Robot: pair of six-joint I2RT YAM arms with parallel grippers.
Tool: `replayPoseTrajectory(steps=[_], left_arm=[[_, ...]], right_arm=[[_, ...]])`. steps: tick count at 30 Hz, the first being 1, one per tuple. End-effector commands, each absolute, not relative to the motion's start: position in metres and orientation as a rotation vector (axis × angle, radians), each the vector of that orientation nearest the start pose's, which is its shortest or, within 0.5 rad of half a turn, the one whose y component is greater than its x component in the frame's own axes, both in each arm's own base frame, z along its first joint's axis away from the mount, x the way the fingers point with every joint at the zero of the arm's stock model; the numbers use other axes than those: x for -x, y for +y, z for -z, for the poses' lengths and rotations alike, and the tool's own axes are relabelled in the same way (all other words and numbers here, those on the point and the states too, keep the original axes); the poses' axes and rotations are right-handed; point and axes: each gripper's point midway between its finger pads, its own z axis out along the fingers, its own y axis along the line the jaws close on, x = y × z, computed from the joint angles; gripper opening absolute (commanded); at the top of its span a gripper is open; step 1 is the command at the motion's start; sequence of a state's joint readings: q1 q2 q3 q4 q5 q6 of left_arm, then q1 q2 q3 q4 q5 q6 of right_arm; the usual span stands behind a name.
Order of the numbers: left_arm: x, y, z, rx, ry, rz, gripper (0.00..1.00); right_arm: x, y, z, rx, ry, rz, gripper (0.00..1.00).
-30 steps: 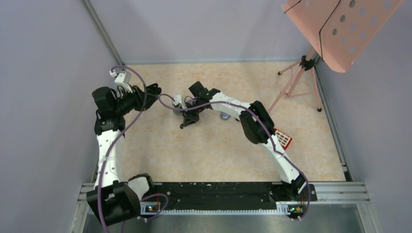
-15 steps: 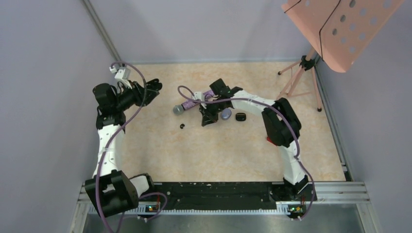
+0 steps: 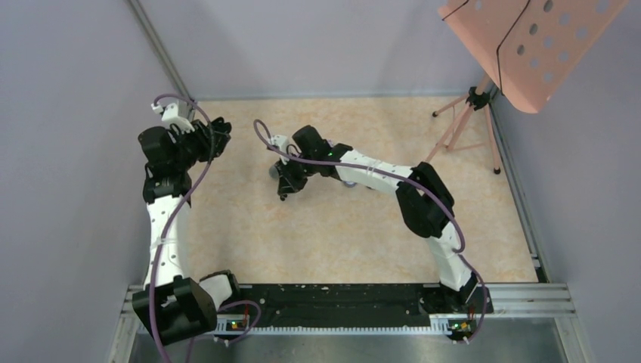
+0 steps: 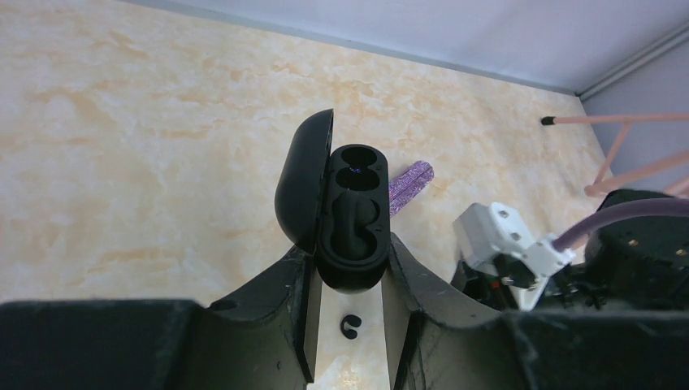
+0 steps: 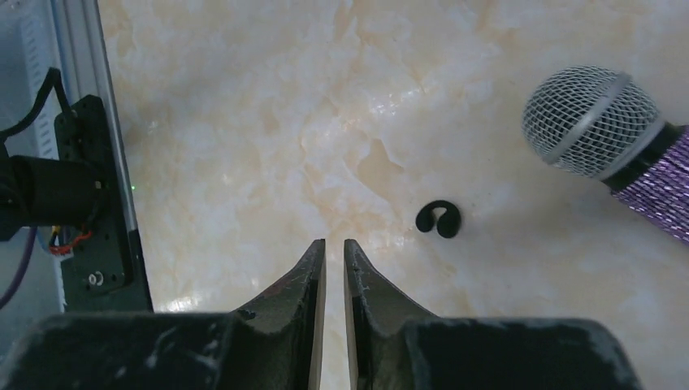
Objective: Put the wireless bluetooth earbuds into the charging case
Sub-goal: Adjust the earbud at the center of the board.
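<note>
Left wrist: left gripper (image 4: 351, 268) clamped on black charging case (image 4: 351, 219), fingers on both its sides. Case lid (image 4: 302, 183) swung open to the left. One well looks dark and empty, the other holds a black earbud. Under the case, between the fingers, one black earbud (image 4: 350, 326) lies on the table (image 4: 122, 122), not in the case. Purple glitter mic (image 4: 410, 183) handle pokes out behind the case.

Right wrist: right gripper (image 5: 334, 252) nearly closed, thin slit only, nothing between the fingers. Earbud sits just right of the tips, not touching. Mic's mesh head is further right, apart from the earbud.

Vs 0.5 s ago (top view): right arm swung back left over the earbud spot and now covers the mic and the two small cases that showed then. Left arm pulled slightly toward the left wall, case still gripped.
</note>
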State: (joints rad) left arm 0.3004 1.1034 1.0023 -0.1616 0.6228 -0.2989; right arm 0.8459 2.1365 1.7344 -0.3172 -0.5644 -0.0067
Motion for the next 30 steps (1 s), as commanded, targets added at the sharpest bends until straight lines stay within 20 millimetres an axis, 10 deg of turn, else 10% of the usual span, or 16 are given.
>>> replayPoseTrajectory(steps=[1,15,24,30], left_arm=[[-0.358,0.008,-0.319,0.187,1.749,0.493,0.00],[-0.348,0.004,-0.323,0.185,1.731,0.495,0.00],[-0.346,0.003,-0.322,0.179,1.731,0.492,0.00],[-0.345,0.003,-0.321,0.175,1.737,0.488,0.00]], right_arm=[[-0.307,0.494,-0.108,1.079,2.157,-1.094,0.14],[-0.329,0.495,-0.062,0.914,2.303,-0.898,0.40],[-0.334,0.493,-0.034,0.935,2.318,-0.839,0.36],[-0.330,0.494,-0.032,1.032,2.273,-0.852,0.15]])
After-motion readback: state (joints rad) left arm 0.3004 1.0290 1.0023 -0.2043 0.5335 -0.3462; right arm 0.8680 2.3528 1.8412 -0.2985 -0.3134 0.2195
